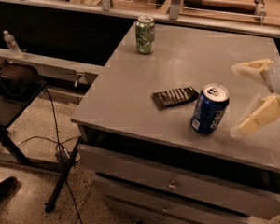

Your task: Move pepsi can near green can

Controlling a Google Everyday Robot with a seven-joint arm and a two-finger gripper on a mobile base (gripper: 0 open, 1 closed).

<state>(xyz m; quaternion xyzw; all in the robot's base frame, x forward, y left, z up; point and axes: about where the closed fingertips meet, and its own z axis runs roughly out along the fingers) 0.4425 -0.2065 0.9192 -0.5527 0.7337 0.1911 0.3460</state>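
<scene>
The pepsi can [209,109] is dark blue with a silver top and stands upright near the front edge of the grey table [130,87]. The green can [145,34] stands upright at the table's far left part, well away from it. My gripper [245,97] is at the right edge of the view, to the right of the pepsi can and apart from it. Its two cream fingers [262,115] are spread open and hold nothing.
A dark flat snack packet [175,97] lies on the table just left of the pepsi can. Drawers [177,185] are under the table front. A black stand with a dark bag [14,80] and cables is on the floor at left. A water bottle [10,42] stands on a ledge.
</scene>
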